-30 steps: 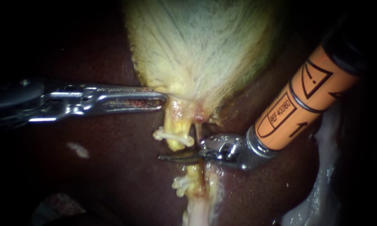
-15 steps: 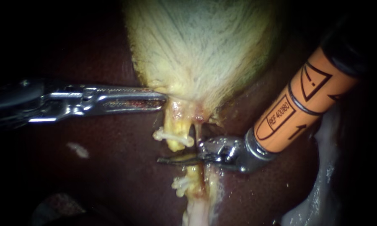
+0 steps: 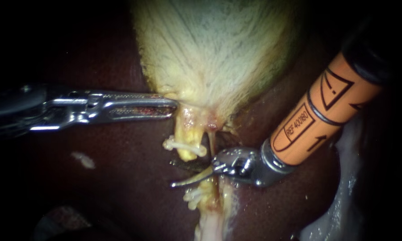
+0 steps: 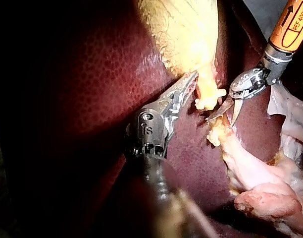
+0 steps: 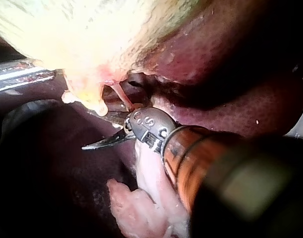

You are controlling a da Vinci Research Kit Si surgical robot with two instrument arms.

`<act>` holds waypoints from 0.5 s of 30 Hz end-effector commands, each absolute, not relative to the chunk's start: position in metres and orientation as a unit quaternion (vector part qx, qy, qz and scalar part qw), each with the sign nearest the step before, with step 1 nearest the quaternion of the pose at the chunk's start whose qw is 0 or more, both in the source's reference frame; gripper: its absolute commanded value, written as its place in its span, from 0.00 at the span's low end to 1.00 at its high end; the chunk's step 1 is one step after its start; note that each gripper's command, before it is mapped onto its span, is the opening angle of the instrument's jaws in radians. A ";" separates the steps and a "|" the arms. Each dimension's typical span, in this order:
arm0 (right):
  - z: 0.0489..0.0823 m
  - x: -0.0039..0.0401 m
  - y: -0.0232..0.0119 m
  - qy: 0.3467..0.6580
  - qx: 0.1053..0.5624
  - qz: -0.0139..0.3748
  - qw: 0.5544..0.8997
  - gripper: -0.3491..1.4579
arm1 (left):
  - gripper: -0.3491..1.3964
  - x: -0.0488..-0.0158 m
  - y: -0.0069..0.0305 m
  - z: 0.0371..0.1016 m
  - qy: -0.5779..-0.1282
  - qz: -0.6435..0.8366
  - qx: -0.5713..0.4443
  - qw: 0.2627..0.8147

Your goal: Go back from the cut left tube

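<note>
The pale gallbladder [image 3: 210, 53] hangs over the dark liver [image 3: 120, 178]. My left instrument [image 3: 165, 107] comes in level from the left, its jaws shut on the gallbladder's lower edge [image 4: 191, 82]. Below that edge the left tube is cut in two. The upper stump [image 3: 185, 149] carries a white clip [image 3: 183, 145], and the lower stump [image 3: 205, 192] carries a white clip [image 3: 192, 195]. My right instrument [image 3: 177, 173], with curved blades, has them open in the gap between the stumps [image 4: 220, 120] [image 5: 89, 130]. A thin reddish tube [image 3: 211, 140] runs down beside its wrist.
Pale loose tissue [image 3: 344, 187] lies at the right under the orange shaft [image 3: 317, 116]. A pink fatty strip [image 4: 255, 173] trails from the lower stump. A small pale fleck [image 3: 84, 159] sits on the liver at the left.
The right instrument's blades, lying together a second ago, have opened: one blade swung down toward the lower stump. The left instrument and the gallbladder have not moved.
</note>
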State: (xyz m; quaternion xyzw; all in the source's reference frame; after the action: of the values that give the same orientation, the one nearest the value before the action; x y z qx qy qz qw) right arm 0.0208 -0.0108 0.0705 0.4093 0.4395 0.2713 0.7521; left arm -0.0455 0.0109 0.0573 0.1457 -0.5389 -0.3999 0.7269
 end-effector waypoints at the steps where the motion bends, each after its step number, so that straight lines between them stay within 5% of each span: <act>1: 0.0702 0.0204 -0.0112 0.445 0.405 0.258 0.756 0.87 | 0.00 -0.0455 0.0109 0.0573 -0.539 -0.399 0.146 0.727; 9: 0.0677 0.0163 -0.0131 0.479 0.338 0.175 0.791 0.88 | 0.00 -0.0454 0.0109 0.0574 -0.539 -0.399 0.146 0.727; 15: 0.0683 0.0135 -0.0117 0.458 0.252 0.130 0.843 0.98 | 0.00 -0.0453 0.0109 0.0573 -0.539 -0.399 0.146 0.727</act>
State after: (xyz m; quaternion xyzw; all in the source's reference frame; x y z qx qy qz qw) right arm 0.0130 -0.0114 0.0684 0.2414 0.4563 0.1275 0.8469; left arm -0.0453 0.0109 0.0573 0.1463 -0.5393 -0.3992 0.7269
